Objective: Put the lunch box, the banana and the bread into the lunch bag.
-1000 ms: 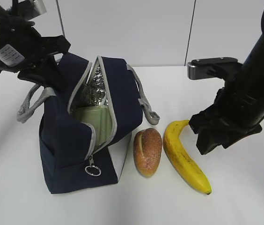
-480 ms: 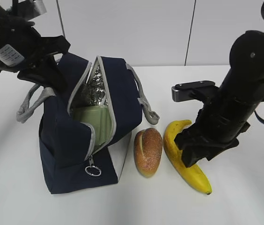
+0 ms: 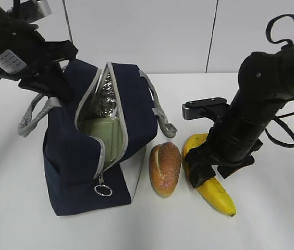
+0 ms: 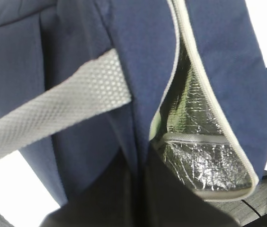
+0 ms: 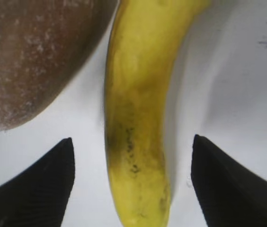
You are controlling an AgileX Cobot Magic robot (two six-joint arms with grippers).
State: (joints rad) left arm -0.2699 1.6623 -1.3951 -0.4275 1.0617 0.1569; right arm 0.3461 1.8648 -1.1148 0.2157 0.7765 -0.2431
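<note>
Banana [image 5: 138,123] sits between my right hand's [image 5: 131,182] open fingers [image 5: 34,189], bread [image 3: 164,167] just left; my left hand [image 3: 50,78] stays closed, gripping the lunch bag [image 3: 92,156].

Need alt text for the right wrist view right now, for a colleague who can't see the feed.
The open right gripper straddles the banana, one dark fingertip on each side, neither touching it. The yellow banana lies lengthwise on the white table, and the brown bread fills the upper left corner.

lab-like test bench, plain white table [image 3: 22,208], bare white panelled wall [image 3: 136,31], two black robot arms
</note>
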